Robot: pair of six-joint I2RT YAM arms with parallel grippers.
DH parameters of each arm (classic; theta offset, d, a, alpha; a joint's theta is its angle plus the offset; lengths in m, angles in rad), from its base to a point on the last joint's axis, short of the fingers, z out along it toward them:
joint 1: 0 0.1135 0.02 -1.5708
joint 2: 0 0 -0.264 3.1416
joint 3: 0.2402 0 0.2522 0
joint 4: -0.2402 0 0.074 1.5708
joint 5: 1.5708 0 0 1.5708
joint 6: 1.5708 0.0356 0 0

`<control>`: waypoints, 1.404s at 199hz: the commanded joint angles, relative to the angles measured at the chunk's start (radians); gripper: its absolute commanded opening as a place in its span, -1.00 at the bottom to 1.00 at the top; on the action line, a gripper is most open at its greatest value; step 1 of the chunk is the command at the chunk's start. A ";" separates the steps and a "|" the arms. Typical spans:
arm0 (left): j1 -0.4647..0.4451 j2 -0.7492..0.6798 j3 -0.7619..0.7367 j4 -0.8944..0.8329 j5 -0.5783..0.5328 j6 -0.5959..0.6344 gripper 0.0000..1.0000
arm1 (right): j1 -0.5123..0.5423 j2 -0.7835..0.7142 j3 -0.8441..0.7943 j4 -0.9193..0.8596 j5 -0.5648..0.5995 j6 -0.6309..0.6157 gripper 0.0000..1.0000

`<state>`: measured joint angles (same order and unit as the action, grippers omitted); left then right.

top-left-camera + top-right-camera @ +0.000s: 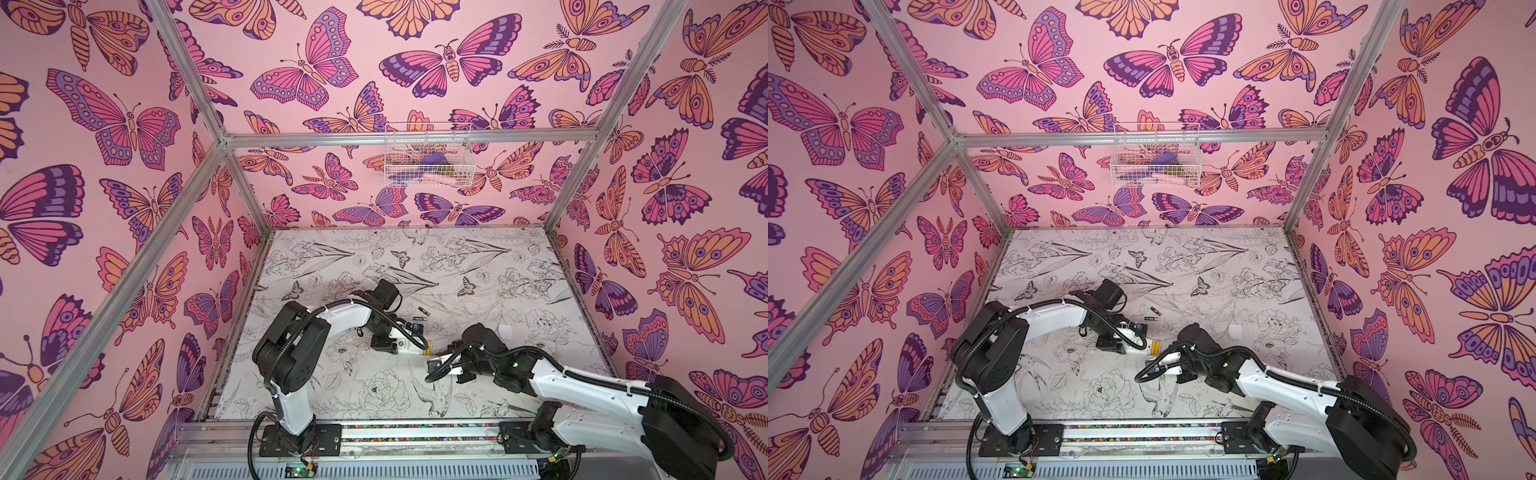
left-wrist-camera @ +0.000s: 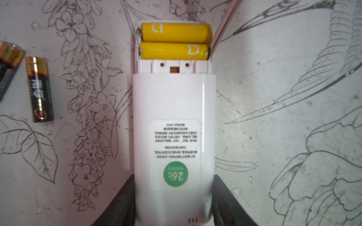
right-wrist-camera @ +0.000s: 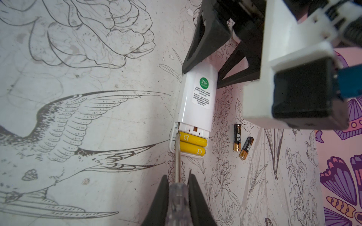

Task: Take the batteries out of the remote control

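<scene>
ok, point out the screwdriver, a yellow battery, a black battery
screwdriver (image 3: 177, 156), right wrist view, on the shaft
yellow battery (image 2: 174, 51), left wrist view, mid body
black battery (image 2: 39, 89), left wrist view, mid body

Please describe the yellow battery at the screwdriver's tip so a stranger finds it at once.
On the floral table, the left gripper holds a white remote, open at its free end. Yours is the inner yellow battery, next to the remote's covered body, with the screwdriver tip at its end; the outer yellow battery beside it lies at the remote's edge.
</scene>
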<state>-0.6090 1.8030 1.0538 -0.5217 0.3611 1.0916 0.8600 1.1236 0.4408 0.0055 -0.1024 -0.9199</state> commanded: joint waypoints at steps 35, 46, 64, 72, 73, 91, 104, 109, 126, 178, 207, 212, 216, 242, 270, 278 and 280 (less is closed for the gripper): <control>-0.016 0.030 -0.047 -0.049 -0.028 0.050 -0.23 | -0.016 -0.026 0.012 0.131 0.164 -0.030 -1.00; -0.015 0.031 -0.047 -0.049 -0.030 0.050 -0.23 | -0.015 -0.027 0.013 0.126 0.167 -0.031 -1.00; -0.015 0.031 -0.047 -0.049 -0.032 0.052 -0.23 | -0.015 -0.028 0.013 0.125 0.166 -0.031 -1.00; -0.016 0.030 -0.048 -0.049 -0.032 0.053 -0.23 | -0.016 -0.027 0.013 0.126 0.165 -0.031 -1.00; -0.016 0.030 -0.048 -0.049 -0.032 0.053 -0.23 | -0.016 -0.028 0.013 0.125 0.165 -0.031 -1.00; -0.016 0.030 -0.051 -0.047 -0.032 0.055 -0.23 | -0.016 -0.028 0.013 0.126 0.167 -0.031 -1.00; -0.017 0.031 -0.051 -0.047 -0.032 0.057 -0.23 | -0.016 -0.033 0.012 0.126 0.166 -0.032 -1.00; -0.017 0.030 -0.051 -0.048 -0.032 0.057 -0.23 | -0.016 -0.034 0.012 0.126 0.168 -0.032 -1.00; -0.016 0.030 -0.052 -0.047 -0.033 0.056 -0.23 | -0.016 -0.038 0.010 0.125 0.171 -0.033 -1.00; -0.016 0.030 -0.051 -0.047 -0.037 0.056 -0.23 | -0.015 -0.039 0.012 0.118 0.166 -0.034 -1.00; -0.016 0.028 -0.051 -0.041 -0.048 0.050 -0.23 | -0.016 -0.046 0.011 0.100 0.167 -0.037 -1.00; -0.016 0.028 -0.051 -0.040 -0.048 0.048 -0.23 | -0.016 -0.049 0.012 0.097 0.169 -0.037 -1.00; -0.017 0.028 -0.051 -0.040 -0.049 0.049 -0.23 | -0.016 -0.051 0.012 0.093 0.168 -0.036 -1.00; -0.016 0.029 -0.052 -0.038 -0.053 0.045 -0.23 | -0.016 -0.059 0.015 0.080 0.179 -0.038 -1.00; -0.016 0.024 -0.045 -0.030 -0.069 0.031 -0.23 | -0.014 -0.059 0.017 0.046 0.182 -0.046 -1.00; -0.015 0.024 -0.042 -0.028 -0.074 0.028 -0.23 | -0.009 -0.059 0.018 0.034 0.192 -0.049 -1.00; -0.016 0.023 -0.042 -0.029 -0.075 0.027 -0.23 | -0.008 -0.060 0.018 0.031 0.195 -0.049 -1.00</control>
<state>-0.6102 1.8027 1.0519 -0.4511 0.3302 1.0954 0.8524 1.0664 0.4370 0.1013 0.0494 -0.9482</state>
